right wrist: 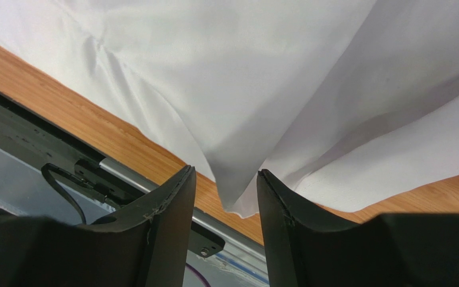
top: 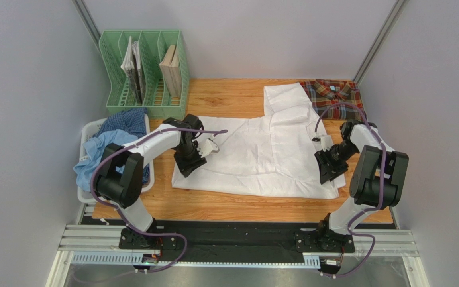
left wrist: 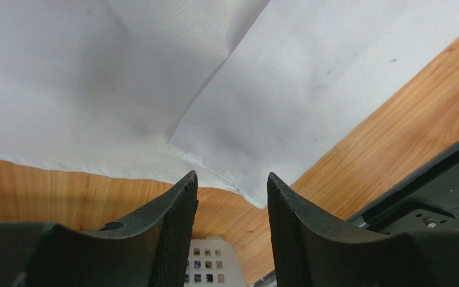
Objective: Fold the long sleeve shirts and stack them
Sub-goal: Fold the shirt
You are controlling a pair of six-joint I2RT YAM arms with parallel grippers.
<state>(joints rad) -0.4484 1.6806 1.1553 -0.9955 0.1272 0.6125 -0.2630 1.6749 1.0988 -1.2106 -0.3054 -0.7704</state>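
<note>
A plain white long sleeve shirt (top: 262,152) lies spread across the middle of the wooden desk (top: 232,209), its body flat and one sleeve folded up toward the far edge. A fold line runs across the cloth near its left end.

The left gripper (left wrist: 232,179) hangs over the shirt's near left corner, jaws parted, with the tip of the cloth just beyond the fingertips and nothing clamped between them. The right gripper (right wrist: 226,176) sits at the shirt's near right corner, its jaws also apart, with a loose fold of white cloth hanging into the gap but not pinched.

A red, green and navy plaid shirt (top: 333,95) lies folded in the far right corner of the desk, its near edge meeting the white shirt's sleeve. At the left edge a white plastic basket (top: 88,128) holds a crumpled light blue shirt (top: 97,156) and a dark blue checked shirt (top: 129,121). Behind the basket, in the far left corner, a green file rack (top: 145,72) stands upright with a few books in its slots.
</note>
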